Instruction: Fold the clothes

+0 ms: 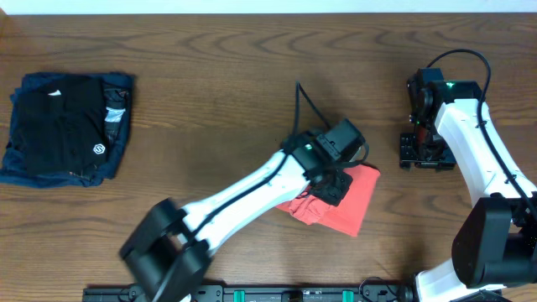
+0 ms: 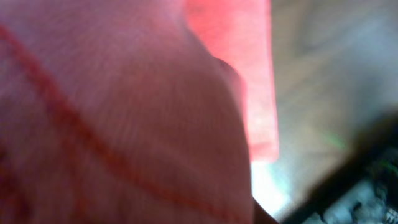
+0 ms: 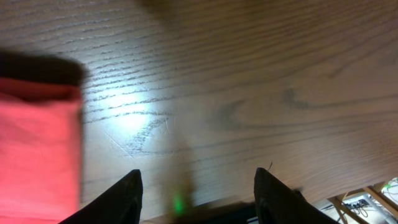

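1. Task object. The coral-red T-shirt (image 1: 357,200) lies as a small, layered bundle on the wooden table (image 1: 210,67). In the overhead view it is toward 4 o'clock from the table's centre. Its lettering is not visible.
2. The left gripper (image 1: 334,180) is in the air above the bundle. Blurred red cloth (image 2: 112,118) fills the left wrist view close to the lens and hides the fingers. Whether the gripper is clamped on the fabric cannot be told.
3. The right gripper (image 1: 424,153) hovers over bare wood at 2 o'clock of the shirt, apart from it. In the right wrist view its fingers (image 3: 132,190) stand spread with nothing between them. The shirt's side (image 3: 37,143) shows at 9 o'clock in that view.
4. Step in hand (judgement). Folding does not look far along, since the garment is still bunched. The left arm appears to be opening out the shirt.
5. Next move (judgement). The 8 o'clock side looks rumpled and uneven, so it needs squaring and flattening. If the bundle is to be lifted, all layers must be gripped together or it may fall open.
6. Edges and room.
   - The bundle lies nearer the table's front edge than its back, so room toward 6 o'clock is limited.
   - Open wood extends toward 12 and 9 o'clock.
   - A folded black garment (image 1: 63,122) on a navy garment (image 1: 21,172) lies well apart at far 9 o'clock.
   - The right arm narrows the space at 3 o'clock.
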`<state>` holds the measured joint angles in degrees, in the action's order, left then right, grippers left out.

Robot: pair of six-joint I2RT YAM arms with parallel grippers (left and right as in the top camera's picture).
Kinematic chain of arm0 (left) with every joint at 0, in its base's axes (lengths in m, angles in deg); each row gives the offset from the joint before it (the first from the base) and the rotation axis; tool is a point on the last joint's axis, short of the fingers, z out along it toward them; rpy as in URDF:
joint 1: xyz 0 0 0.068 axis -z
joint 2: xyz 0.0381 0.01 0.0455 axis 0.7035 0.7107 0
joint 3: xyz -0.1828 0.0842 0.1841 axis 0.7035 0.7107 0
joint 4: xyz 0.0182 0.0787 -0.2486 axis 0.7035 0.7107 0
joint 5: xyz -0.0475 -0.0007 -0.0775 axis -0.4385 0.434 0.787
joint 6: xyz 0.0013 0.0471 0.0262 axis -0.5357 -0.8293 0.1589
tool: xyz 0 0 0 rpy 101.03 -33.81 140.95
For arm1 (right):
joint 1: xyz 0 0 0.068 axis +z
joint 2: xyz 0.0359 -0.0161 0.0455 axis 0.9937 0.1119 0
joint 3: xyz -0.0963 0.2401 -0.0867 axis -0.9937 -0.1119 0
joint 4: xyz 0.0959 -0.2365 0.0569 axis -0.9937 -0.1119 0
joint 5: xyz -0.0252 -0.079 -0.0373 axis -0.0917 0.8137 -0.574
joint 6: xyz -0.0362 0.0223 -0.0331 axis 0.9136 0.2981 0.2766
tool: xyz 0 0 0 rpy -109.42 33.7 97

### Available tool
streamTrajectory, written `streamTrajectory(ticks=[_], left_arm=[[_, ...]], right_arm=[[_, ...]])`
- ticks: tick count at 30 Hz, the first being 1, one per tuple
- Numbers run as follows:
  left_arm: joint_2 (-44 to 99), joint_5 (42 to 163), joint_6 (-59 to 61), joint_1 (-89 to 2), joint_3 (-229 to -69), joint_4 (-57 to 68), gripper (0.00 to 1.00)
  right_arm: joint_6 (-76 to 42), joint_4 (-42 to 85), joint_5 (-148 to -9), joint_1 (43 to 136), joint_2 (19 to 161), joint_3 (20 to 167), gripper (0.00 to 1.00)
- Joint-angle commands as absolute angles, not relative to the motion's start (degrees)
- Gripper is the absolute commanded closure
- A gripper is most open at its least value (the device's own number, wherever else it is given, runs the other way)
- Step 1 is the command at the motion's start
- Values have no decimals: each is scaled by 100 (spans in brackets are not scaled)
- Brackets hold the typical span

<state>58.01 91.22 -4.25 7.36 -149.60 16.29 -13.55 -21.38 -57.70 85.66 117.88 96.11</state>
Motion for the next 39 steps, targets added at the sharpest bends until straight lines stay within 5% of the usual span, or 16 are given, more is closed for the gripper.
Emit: streamTrajectory(ticks=[1, 3, 5, 12, 25, 39], left_arm=[[4732, 9323, -1233, 516, -15305, 1621, 55], [4290, 9036, -1233, 323, -15303, 1629, 37], [3947, 9001, -1229, 92, -15303, 1631, 35], [3670, 8993, -1209, -551, -15292, 2084, 35], [4955, 9010, -702, -1067, -14813, 2263, 35], [6579, 9393, -709, -1032, -14813, 2143, 35]], right_arm=[[-1307, -2112, -5790, 8535, 11720, 9591, 43], [-1292, -2073, -5895, 8535, 11720, 9591, 43], [-1292, -2049, -5964, 8535, 11720, 9591, 42], [-1016, -2007, -6356, 8570, 11720, 9591, 42], [896, -1974, -9210, 8896, 11720, 9591, 41], [606, -1131, -9800, 9226, 11722, 8485, 48]])
